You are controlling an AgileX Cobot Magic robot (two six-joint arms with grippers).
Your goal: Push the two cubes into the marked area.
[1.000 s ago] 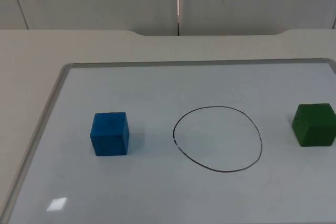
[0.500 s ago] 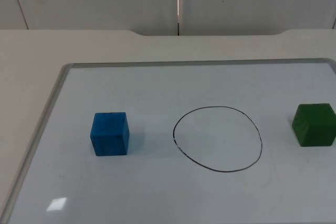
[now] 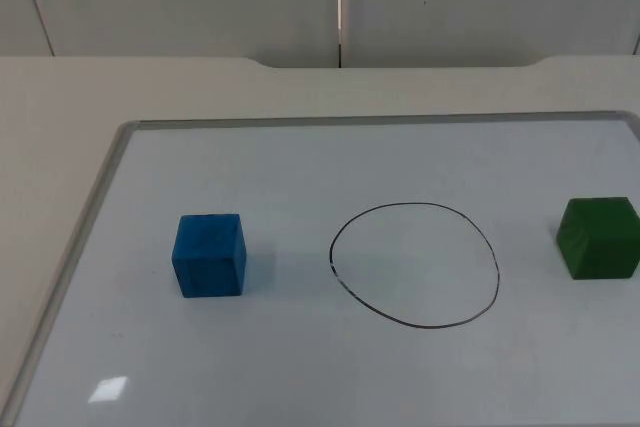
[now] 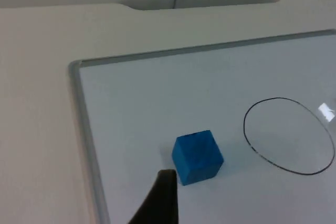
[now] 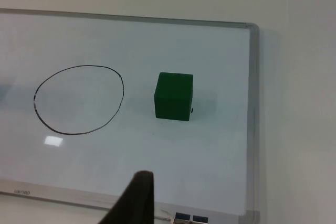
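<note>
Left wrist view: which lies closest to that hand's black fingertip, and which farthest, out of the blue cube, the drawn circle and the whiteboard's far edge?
Measured from the left hand's fingertip:
1. Blue cube, just beyond the tip, on the whiteboard.
2. Drawn circle, past the cube toward the board's middle.
3. Whiteboard's far edge, at the back near the wall.

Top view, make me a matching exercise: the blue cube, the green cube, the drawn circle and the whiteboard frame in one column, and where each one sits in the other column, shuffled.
Things:
1. blue cube
2. green cube
3. drawn circle
4. whiteboard frame

Places:
A. runs along the board's edge, bordering the white surface
B. near the board's right side, outside the outline
C. between the two cubes, with nothing inside it
D. left of the outline, apart from it

Pairs: 1-D, 2-B, 3-C, 4-A
</note>
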